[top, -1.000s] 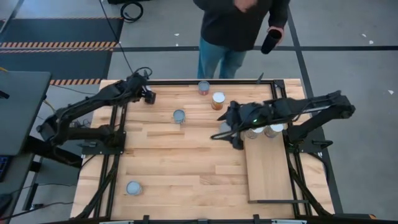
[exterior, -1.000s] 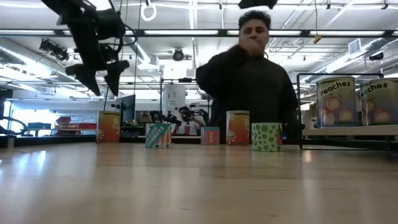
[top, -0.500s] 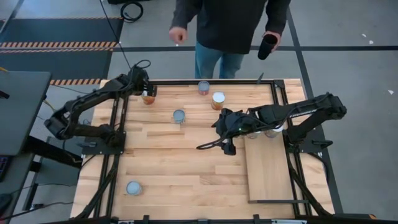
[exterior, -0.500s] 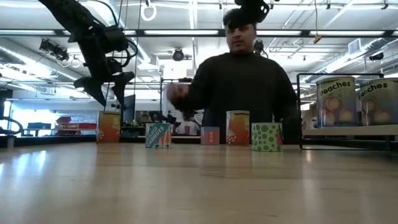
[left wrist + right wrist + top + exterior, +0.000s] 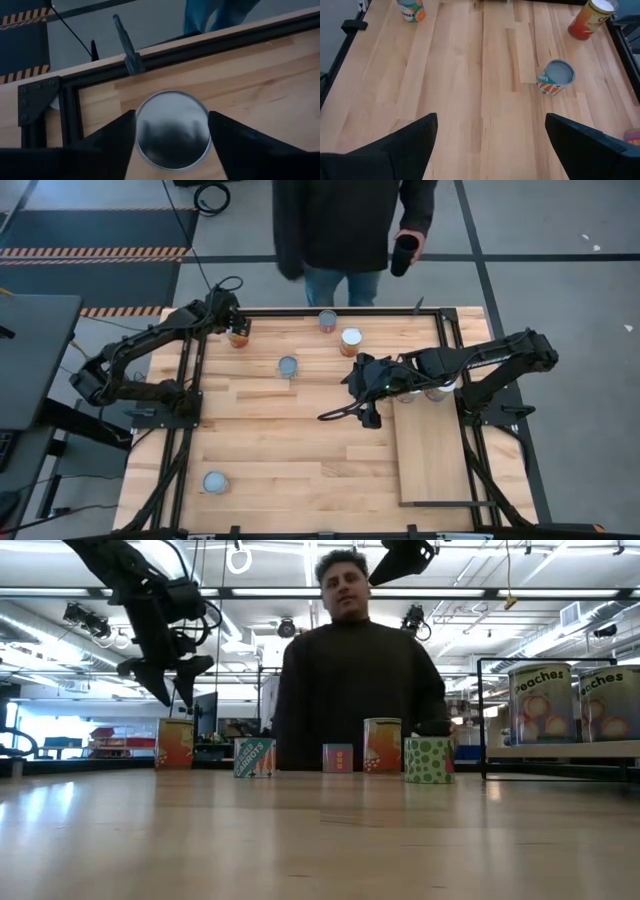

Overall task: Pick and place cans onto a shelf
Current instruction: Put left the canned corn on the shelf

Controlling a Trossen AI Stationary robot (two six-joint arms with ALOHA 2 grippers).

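My left gripper (image 5: pixel 237 332) is at the table's far-left corner, about 11 o'clock from table centre, hanging over an orange-labelled can (image 5: pixel 238 337). In my wrist view that can (image 5: pixel 172 129) sits between my two fingers (image 5: pixel 112 137), silvery top up; the fingers look close on either side, but I can't tell whether they actually touch it (no confirmed grip).

My right gripper (image 5: pixel 366 395) is held above the middle of the table, fingers spread wide, nothing in them.

Shelf (image 5: pixel 432 455) lies along the right side, roughly 3 to 5 o'clock. Two peach cans (image 5: pixel 438 390) stand at its far end, partly under my right arm.

Loose cans: a teal one (image 5: pixel 288 366) at 12 o'clock from centre, an orange one (image 5: pixel 351 341) and another can (image 5: pixel 328 321) near the far edge around 1 o'clock, one blue-grey top (image 5: pixel 215 482) at 7 o'clock near the front-left.

A person (image 5: pixel 345 225) stands beyond the far edge.
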